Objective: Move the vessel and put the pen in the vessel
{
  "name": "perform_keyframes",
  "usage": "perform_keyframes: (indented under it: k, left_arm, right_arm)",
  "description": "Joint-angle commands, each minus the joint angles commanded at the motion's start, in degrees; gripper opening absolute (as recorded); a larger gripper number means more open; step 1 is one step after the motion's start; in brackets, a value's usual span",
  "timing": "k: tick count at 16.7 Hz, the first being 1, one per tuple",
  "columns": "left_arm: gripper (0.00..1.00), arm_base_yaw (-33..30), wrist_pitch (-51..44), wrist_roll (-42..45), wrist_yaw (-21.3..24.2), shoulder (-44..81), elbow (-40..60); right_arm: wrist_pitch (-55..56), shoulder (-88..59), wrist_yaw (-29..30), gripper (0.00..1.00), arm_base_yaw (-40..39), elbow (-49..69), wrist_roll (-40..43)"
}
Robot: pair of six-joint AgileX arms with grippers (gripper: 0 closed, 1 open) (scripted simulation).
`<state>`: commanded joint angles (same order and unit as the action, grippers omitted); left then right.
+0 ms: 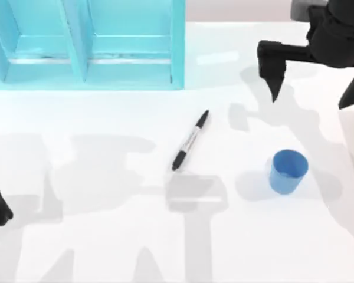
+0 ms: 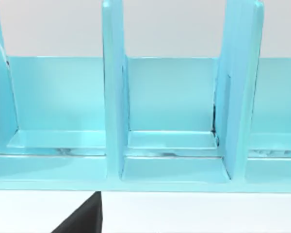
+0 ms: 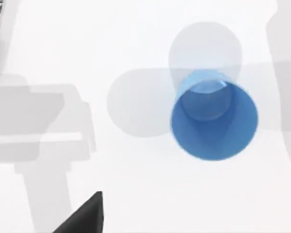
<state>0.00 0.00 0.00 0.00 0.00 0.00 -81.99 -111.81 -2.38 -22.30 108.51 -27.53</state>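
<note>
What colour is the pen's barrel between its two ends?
Grey-white with dark label print, between black ends; the pen shows best in the top view.

We see the blue plastic cup (image 1: 288,171) standing upright on the white table (image 1: 106,247), mouth open upward, in the right half and nearer the right edge than the middle. It is small, round and slightly tapered, and in the right wrist view (image 3: 213,116) we look down into it and find it empty. The marker pen (image 1: 190,140) lies flat near the middle of the table, well apart from the cup and to its left. Its cap and tail end are black, its barrel grey-white with a label. It lies on a slant, one end toward the far edge, the other toward the near-left.
</note>
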Motion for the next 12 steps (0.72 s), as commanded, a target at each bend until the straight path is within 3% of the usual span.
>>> perform_keyframes:
  k: [7, 12]
  left_arm:
    - [1.00, 0.0, 0.0, 0.0, 0.0, 0.0, 0.0]
    - [1.00, 0.0, 0.0, 0.0, 0.0, 0.0, 0.0]
  right_arm:
    - [11.9, -18.1, -2.5, 1.00, -7.8, 9.8, -25.6]
    - [16.7, -24.3, -3.6, 1.00, -10.7, 12.9, -33.2]
